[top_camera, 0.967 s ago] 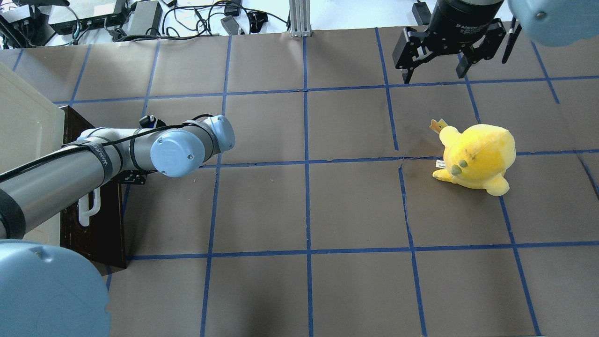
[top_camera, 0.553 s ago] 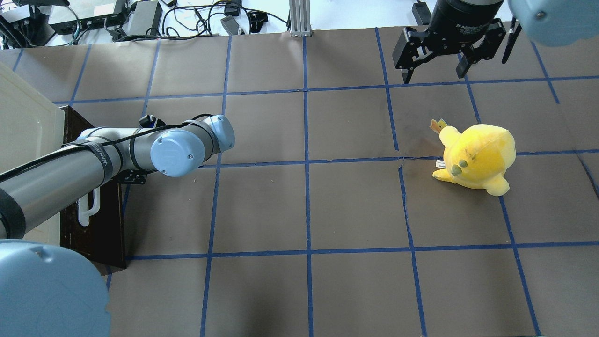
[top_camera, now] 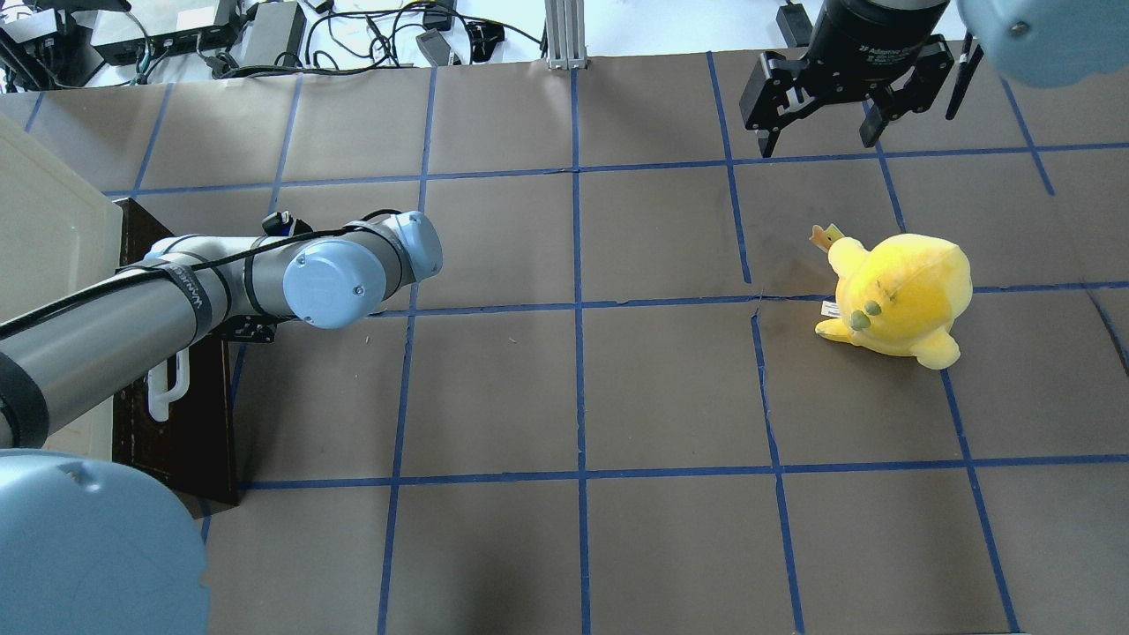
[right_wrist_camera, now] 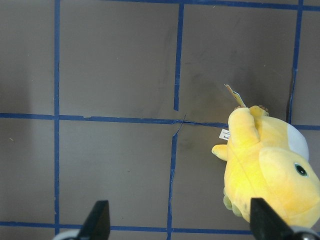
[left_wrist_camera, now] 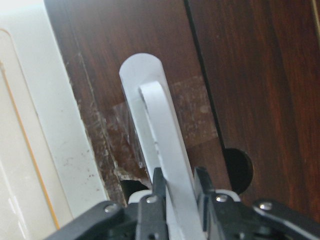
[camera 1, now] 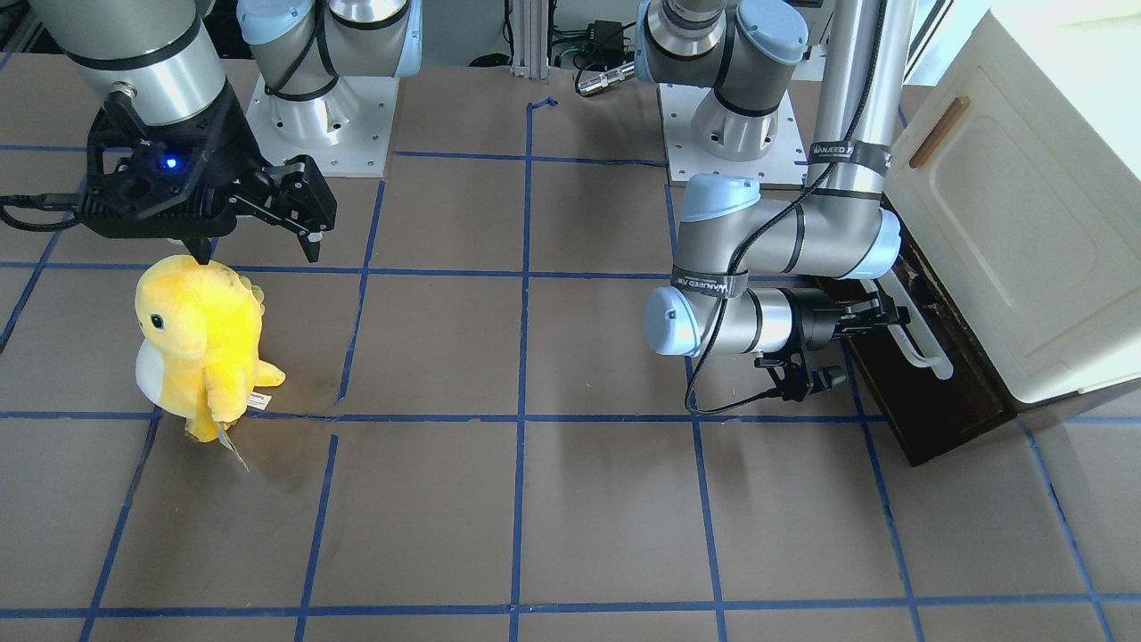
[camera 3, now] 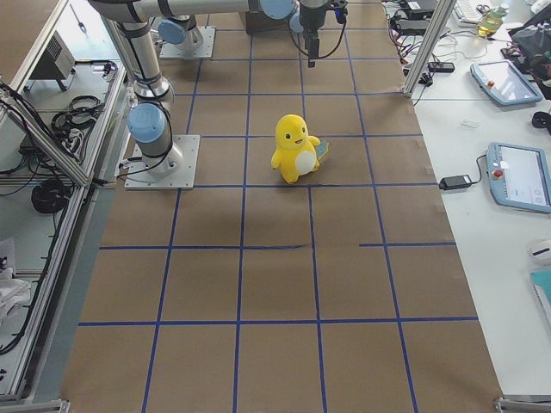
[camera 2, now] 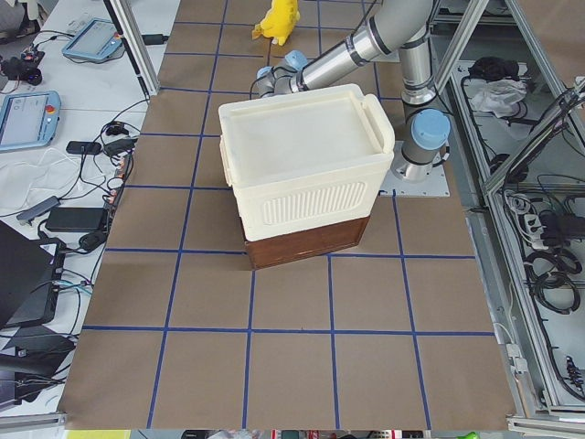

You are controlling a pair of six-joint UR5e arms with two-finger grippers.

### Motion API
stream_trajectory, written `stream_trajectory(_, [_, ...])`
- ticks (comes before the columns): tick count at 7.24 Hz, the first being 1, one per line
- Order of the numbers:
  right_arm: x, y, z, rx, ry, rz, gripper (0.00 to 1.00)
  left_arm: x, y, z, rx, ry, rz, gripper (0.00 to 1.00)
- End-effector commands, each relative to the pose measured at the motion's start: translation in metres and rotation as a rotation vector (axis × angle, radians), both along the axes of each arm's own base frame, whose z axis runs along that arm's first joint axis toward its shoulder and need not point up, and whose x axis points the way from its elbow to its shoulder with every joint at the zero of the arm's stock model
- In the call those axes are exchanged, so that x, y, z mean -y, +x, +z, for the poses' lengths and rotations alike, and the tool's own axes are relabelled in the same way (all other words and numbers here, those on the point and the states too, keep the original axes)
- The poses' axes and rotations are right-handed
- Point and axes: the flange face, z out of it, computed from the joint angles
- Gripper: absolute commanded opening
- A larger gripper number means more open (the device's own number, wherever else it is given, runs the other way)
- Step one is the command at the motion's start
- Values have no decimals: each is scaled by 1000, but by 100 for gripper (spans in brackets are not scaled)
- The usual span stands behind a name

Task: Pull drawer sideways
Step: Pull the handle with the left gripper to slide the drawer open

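The dark brown drawer (camera 1: 931,401) sits at the bottom of the cream cabinet (camera 1: 1007,223), at the table's left end in the overhead view (top_camera: 190,423). Its white loop handle (camera 1: 923,343) runs along the front. My left gripper (camera 1: 894,314) reaches in sideways and is shut on that handle. The left wrist view shows the fingers (left_wrist_camera: 202,182) pinching the white bar (left_wrist_camera: 160,130) against the drawer front (left_wrist_camera: 250,75). My right gripper (top_camera: 816,132) hangs open and empty at the far right, above the table.
A yellow plush toy (top_camera: 900,295) stands on the right half of the table, just above the right finger in the right wrist view (right_wrist_camera: 270,175). The cabinet door has a small brown handle (camera 1: 939,132). Cables and boxes (top_camera: 220,35) lie beyond the table's far edge.
My left arm's wrist and elbow have shifted very slightly toward the far side. The drawer and the right arm have not visibly moved.
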Motion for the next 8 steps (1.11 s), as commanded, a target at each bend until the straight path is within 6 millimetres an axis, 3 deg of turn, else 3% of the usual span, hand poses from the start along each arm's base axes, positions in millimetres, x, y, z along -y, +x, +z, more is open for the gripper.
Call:
stream_trajectory(1, [0,0,0,0,0,0,100,-1,-12,-3,-2,6,-20,14])
stream_trajectory(4, [0,0,0,0,0,2,100,-5,-35,-5,-13,6,-52,14])
stream_trajectory(8, [0,0,0,0,0,2,100,1,-69,9,-50,-30,-80,14])
